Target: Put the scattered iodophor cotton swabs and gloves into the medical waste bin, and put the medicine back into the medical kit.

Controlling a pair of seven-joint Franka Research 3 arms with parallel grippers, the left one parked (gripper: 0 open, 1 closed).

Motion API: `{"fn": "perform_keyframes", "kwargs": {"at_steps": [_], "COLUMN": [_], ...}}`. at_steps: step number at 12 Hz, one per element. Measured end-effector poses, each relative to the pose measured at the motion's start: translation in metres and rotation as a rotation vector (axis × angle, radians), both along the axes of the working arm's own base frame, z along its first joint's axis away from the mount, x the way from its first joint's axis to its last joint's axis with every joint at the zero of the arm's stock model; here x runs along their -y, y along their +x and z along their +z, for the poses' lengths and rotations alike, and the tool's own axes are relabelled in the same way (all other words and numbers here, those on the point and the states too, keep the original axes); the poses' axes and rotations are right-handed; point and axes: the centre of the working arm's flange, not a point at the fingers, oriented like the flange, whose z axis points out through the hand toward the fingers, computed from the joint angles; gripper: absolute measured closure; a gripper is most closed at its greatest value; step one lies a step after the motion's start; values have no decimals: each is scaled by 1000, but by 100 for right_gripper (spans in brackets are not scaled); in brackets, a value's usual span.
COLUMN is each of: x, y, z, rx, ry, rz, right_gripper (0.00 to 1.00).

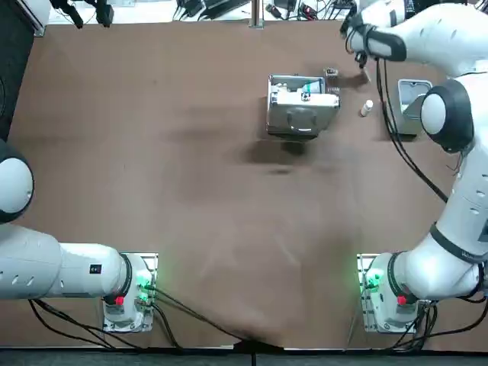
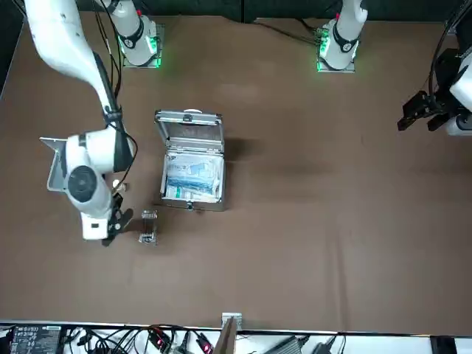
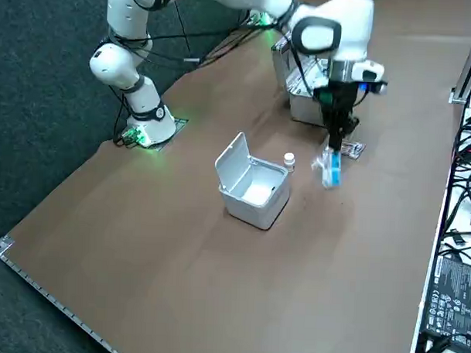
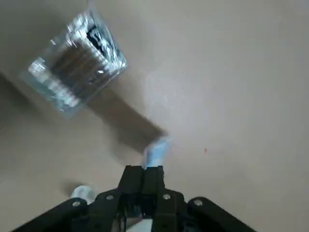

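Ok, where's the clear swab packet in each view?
Top view: swab packet at the far right corner of the medical kit.
Front view: packet lower left of the kit.
Right side view: packet beside the right gripper, shut on a blue item.
Right wrist view: packet past the fingers.
Landmark: the kit, except wrist.

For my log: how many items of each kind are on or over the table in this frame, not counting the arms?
Medical kit: 1, lid open
Waste bin: 1, lid open
Small white bottle: 1
Swab packet: 1
Blue glove, as it appears: 1, hanging from the shut right gripper over the table
Total: 5
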Motion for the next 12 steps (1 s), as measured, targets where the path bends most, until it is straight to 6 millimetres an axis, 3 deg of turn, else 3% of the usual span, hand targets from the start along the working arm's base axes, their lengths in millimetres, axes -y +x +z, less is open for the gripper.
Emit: {"fn": "perform_keyframes", "kwargs": {"at_steps": [3,5,6,8,12], "x": [6,17,51,96,159], "y": [-1,-8,-13,-22,-44], "z": [62,91,115,135,160], "rx": [1,-11,-21,-42,-92], "ry": [53,72,112,153,229], "rz": [-77,-124,-206,-298,-438], "right_gripper": [99,99,99,99,99]}}
